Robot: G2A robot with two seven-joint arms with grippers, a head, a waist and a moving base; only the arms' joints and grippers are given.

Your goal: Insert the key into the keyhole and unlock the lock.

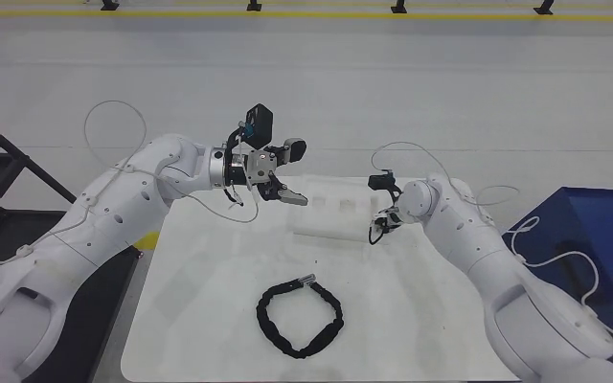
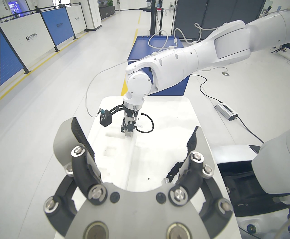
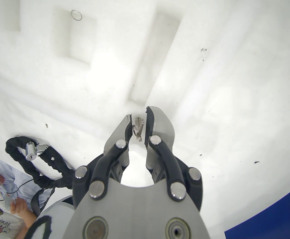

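Right gripper (image 3: 138,114) down at the foam tray (image 1: 330,218), jaws closing on the key (image 3: 138,129). Left gripper (image 1: 296,174) hovers, jaws wide apart (chain lock (image 1: 299,319) lies untouched on the table).

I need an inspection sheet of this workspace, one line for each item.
Surface: white table carrying a white foam tray.
Job's things: black chain lock looped on the table, keyhole exposed; key at the tray.
Clutter: small ring in a tray recess.
Claws: left claw open above the table; right claw closing on the key.
Cables: white cable along the right arm; black cable at its wrist.
Surroundings: blue cabinet beside the table.
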